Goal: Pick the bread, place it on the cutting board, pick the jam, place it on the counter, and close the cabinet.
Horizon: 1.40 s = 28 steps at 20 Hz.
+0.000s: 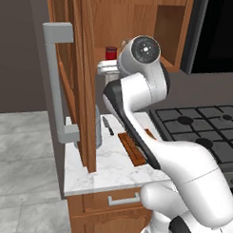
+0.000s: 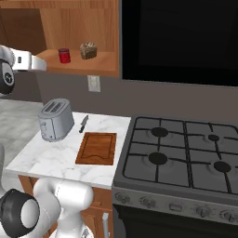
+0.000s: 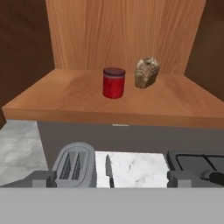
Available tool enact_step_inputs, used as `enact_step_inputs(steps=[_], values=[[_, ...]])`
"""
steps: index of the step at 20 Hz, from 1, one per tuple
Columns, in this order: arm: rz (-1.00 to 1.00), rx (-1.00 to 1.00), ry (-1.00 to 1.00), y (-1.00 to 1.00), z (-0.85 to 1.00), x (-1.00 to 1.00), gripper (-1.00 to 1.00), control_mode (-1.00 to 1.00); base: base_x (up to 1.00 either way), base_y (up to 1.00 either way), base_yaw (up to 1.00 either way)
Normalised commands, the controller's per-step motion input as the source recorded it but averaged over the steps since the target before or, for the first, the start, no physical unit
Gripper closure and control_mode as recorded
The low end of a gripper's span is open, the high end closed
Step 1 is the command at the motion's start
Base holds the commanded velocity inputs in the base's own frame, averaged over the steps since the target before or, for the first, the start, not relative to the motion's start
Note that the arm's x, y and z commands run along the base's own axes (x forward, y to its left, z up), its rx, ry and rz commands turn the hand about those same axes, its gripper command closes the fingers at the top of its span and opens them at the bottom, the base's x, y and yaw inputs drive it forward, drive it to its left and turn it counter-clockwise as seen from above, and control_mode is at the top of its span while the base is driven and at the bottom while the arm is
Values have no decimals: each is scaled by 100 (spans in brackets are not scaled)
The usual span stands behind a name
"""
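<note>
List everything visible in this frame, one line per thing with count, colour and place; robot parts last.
jam: one, red jar with dark red lid, on the cabinet shelf, left of the bread.
bread: one, brownish-tan, on the same shelf, apart from the jam.
cabinet: one, brown wood, on the wall above the counter, door standing open.
cutting board: one, reddish-brown, bare, on the counter beside the stove.
counter: one, white marble with grey veins.
toaster: one, grey metal, on the counter, left of the board.
knife: one, dark, between toaster and board.
stove: one, dark, right of the counter.
gripper: one, dark tips, open, holding nothing, facing the shelf.
</note>
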Motion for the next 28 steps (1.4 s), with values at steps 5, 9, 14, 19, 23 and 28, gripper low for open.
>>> enact_step_inputs(steps=[5, 9, 14, 19, 23, 28], values=[[0, 0, 0, 6, 5, 22, -100, -100, 0, 0, 0], [0, 0, 0, 7, 0, 26, -100, -100, 0, 0, 0], [0, 0, 0, 3, -10, 25, -100, -100, 0, 0, 0], [0, 0, 0, 0, -13, 24, -100, -100, 0, 0, 0], [0, 0, 0, 0, -10, 24, -100, -100, 0, 0, 0], [0, 0, 0, 0, 0, 26, -100, -100, 0, 0, 0]])
